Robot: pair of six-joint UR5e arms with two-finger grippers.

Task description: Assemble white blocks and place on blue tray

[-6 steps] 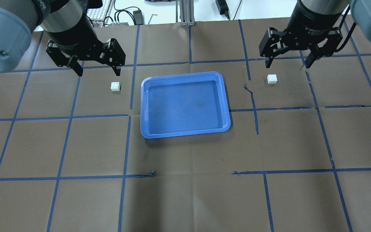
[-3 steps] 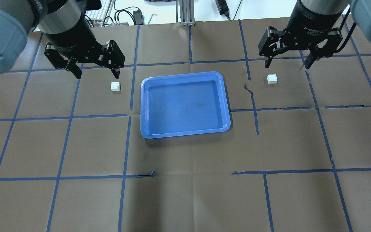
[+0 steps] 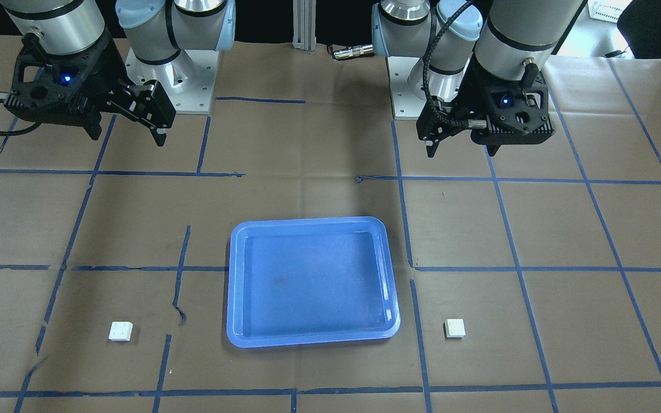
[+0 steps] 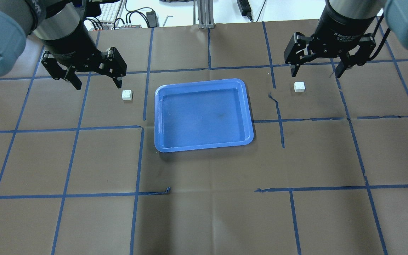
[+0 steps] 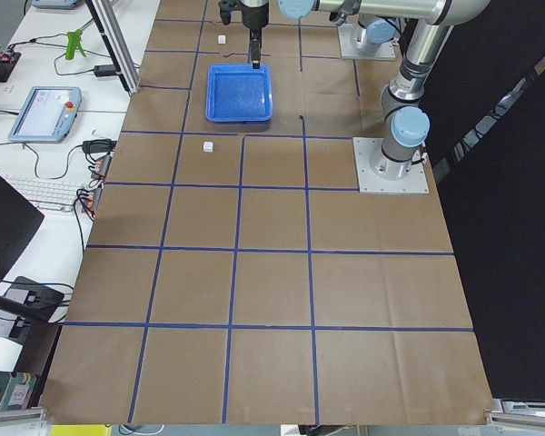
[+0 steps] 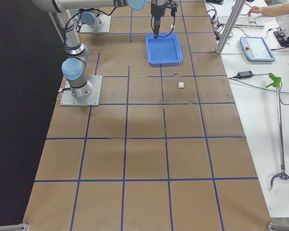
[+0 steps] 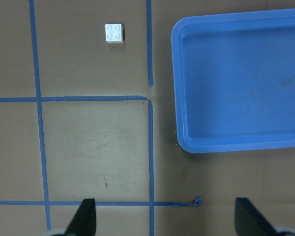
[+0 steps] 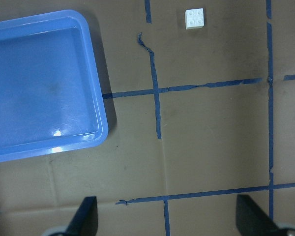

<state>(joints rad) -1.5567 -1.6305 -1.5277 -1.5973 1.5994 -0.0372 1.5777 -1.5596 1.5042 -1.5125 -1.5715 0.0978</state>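
Blocks lie apart on the counter (image 4: 204,212): we see the left white block (image 4: 127,95) just beside the blue tray (image 4: 157,120) and the right white block (image 4: 299,86) farther off on the tray's other side. Left end effector (image 4: 98,84) & right end effector (image 4: 315,74) hang wide apart w/ nothing held, each high above the counter.

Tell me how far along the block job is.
Nothing is done: the left block and right block sit apart, either side of the empty tray. Nothing in hand: left gripper and right gripper hover open. Picking, joining and placing remain.
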